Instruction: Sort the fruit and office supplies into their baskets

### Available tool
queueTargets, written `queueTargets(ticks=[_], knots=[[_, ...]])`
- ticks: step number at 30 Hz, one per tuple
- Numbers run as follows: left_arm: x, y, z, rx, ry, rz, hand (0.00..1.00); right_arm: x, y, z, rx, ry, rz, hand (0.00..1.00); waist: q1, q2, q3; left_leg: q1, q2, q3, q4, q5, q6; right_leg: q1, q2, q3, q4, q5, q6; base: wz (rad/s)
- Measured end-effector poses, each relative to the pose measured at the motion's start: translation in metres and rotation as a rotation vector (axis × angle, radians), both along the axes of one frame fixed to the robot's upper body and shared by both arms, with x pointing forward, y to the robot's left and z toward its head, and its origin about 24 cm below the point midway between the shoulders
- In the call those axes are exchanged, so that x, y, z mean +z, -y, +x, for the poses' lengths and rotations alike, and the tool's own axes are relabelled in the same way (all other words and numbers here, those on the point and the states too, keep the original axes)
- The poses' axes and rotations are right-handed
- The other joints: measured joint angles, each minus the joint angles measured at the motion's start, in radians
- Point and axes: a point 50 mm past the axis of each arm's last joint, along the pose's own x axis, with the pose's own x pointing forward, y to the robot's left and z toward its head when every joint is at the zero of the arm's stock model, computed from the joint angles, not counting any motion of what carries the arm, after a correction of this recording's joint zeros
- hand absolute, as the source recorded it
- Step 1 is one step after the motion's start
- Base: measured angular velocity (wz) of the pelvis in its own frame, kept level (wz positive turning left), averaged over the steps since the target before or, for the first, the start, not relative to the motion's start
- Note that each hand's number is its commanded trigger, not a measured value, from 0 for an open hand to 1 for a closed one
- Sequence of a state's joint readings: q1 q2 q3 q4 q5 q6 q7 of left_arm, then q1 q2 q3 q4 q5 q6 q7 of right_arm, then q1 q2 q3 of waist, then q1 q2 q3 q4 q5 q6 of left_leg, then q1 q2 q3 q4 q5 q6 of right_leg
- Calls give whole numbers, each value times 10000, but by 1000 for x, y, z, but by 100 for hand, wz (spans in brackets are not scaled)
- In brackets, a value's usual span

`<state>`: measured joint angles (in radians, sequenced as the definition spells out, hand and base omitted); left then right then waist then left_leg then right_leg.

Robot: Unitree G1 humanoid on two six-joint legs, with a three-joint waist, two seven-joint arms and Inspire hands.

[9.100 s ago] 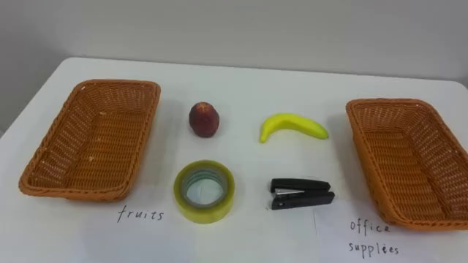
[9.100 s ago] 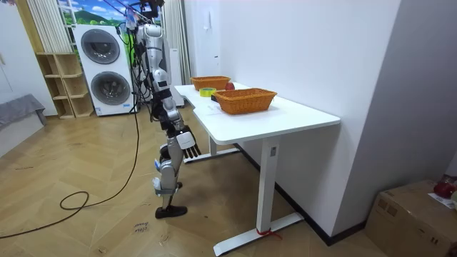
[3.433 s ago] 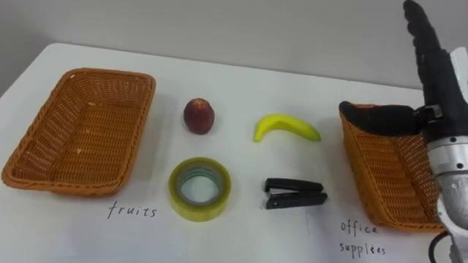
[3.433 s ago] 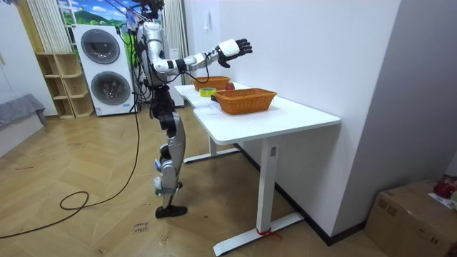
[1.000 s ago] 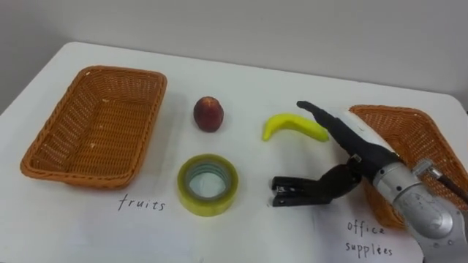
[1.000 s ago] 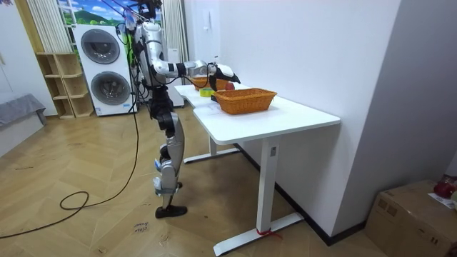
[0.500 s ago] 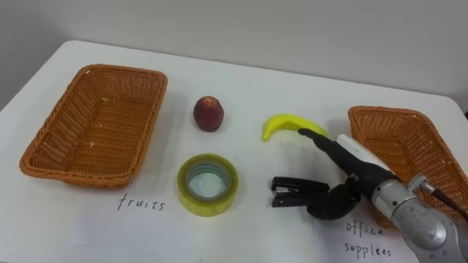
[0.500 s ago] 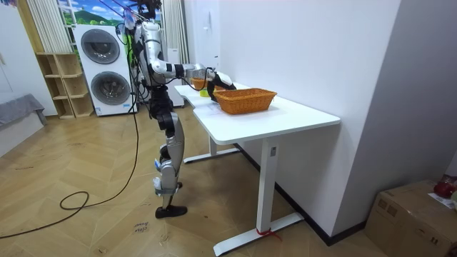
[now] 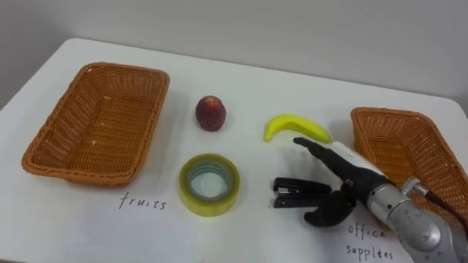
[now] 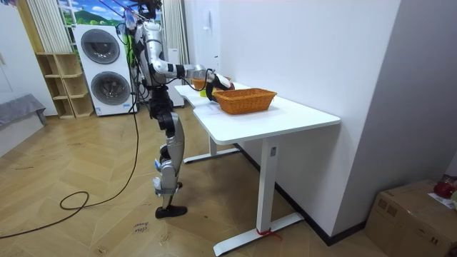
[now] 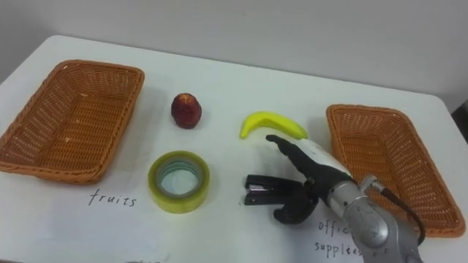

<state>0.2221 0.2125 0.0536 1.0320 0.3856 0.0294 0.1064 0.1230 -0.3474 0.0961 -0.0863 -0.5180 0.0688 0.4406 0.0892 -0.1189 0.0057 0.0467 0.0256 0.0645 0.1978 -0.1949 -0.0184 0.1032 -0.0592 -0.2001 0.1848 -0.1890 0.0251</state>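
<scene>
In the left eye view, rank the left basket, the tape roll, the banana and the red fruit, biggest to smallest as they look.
1. left basket
2. tape roll
3. banana
4. red fruit
The tape roll lies nearer the camera, so its lead over the banana is unsure.

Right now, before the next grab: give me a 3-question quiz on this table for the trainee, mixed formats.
1. True or false: the left basket and the right basket both hold nothing.
2. The right hand reaches over which item? A) tape roll B) stapler C) peach
3. Fill in: the fruit lying nearest the right basket is the ____.
Key: 1 true; 2 B; 3 banana.
</scene>
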Motion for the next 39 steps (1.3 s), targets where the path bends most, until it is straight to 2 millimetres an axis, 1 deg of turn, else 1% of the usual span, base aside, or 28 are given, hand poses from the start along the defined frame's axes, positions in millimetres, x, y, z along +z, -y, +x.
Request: queueTargets(ticks=[4,6,10,18,25,28,31,35,39], knots=[[0,0,-1,54,-129,51,0,-4,-1,-3,-46,-150,-63,0,-7,14,3,-6,-9,-67,3,0,0,31,-6,-61,-2,0,0,5],[0,-1,-1,59,-115,88,0,-5,1,-4,-149,-245,-323,0,-39,27,7,11,-17,-143,-7,0,0,109,-18,-169,-4,0,0,10],[0,-1,1,77,-22,218,0,-6,1,-5,-166,-241,-328,0,-15,56,7,46,-16,-144,-12,0,0,134,-20,-188,-7,0,0,1],[-1,2,0,90,-57,171,0,-5,-9,-4,-114,-58,-207,0,18,54,1,-8,-20,-145,-11,3,5,97,-23,-195,-7,0,0,0],[-1,5,1,-183,-35,267,0,-8,-9,-4,-166,-138,-242,0,-6,45,-4,55,-20,-168,-11,4,5,166,-23,-221,-9,0,0,0],[-2,7,1,-204,-32,252,0,-11,-6,-4,-389,-218,-279,0,-8,42,-5,114,-18,-164,-20,3,4,212,-21,-217,-6,0,1,0],[-2,9,2,-218,6,198,0,-12,-6,-4,-367,-225,-378,0,12,43,-5,86,-17,-164,3,3,4,194,-16,-188,-6,1,-1,0],[-2,10,3,-350,-130,255,0,-12,-7,-3,-392,-196,-531,0,23,37,-9,36,-18,-127,43,3,5,146,-5,-37,-16,2,-3,-3],[-2,10,4,-356,-101,256,0,-11,-6,-2,-507,-238,-551,0,11,25,-17,-10,-21,-122,74,3,6,95,6,-34,-118,16,-18,0]])
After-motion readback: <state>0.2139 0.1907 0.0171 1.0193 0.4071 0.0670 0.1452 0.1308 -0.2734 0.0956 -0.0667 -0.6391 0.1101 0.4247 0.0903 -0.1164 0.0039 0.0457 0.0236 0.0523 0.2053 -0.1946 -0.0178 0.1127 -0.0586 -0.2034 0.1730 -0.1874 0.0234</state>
